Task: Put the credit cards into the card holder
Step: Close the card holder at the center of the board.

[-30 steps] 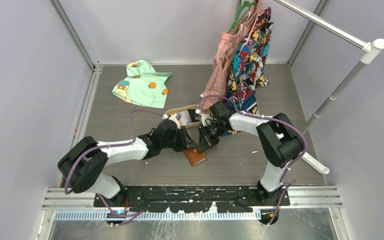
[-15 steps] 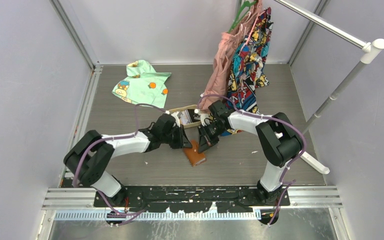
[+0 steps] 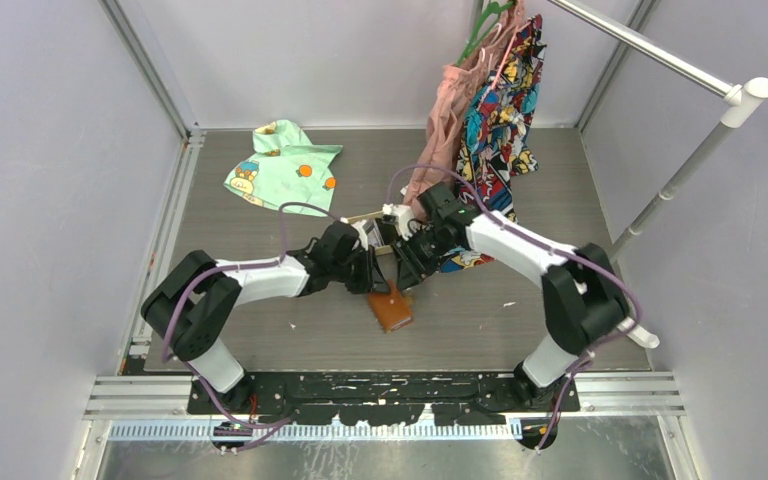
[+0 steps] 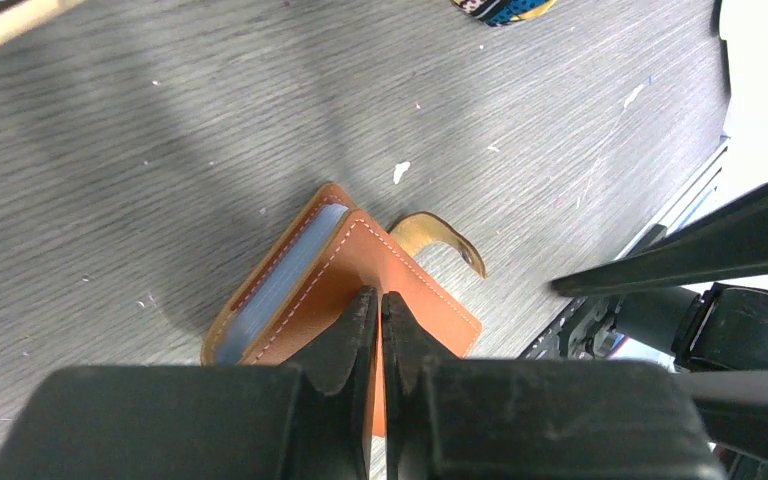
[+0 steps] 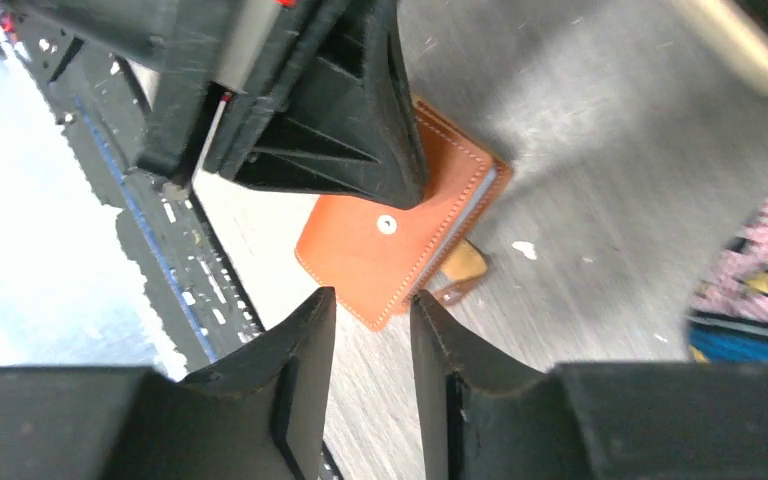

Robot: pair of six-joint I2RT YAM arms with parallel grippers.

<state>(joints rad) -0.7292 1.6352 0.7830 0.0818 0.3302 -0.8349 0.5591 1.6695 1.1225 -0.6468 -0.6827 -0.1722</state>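
The card holder [image 3: 392, 312] is a small orange-brown leather wallet with pale stitching along its edges. It lies folded shut on the grey wood-grain table [image 3: 520, 300], between the two grippers and towards the near edge. In the left wrist view a curved snap tab [image 4: 438, 232] sticks out from its far side, and a thick pale blue-grey stack of clear plastic sleeves shows edge-on inside the fold. In the right wrist view a small round metal stud [image 5: 387, 224] sits on the flat cover.

The left gripper [image 4: 381, 300] has its black fingers pressed together with only a hairline gap. Their tips are over the cover, and nothing shows between them. The right gripper [image 5: 372, 300] stands partly open above the far end of the holder and holds nothing.

Compared with a second ago, the wallet lies in the same spot. The left arm's elbow has swung inward, and the right arm has stretched out, carrying its gripper slightly farther back.

Visible are one holder and two grippers. There is also one tan rectangular tray [image 3: 360, 216], whose contents cannot be made out. One mint-green printed garment [image 3: 285, 165] lies flat. A pink garment [image 3: 447, 120] and a bright comic-print one [image 3: 505, 120] hang from the white metal rail [image 3: 660, 60].
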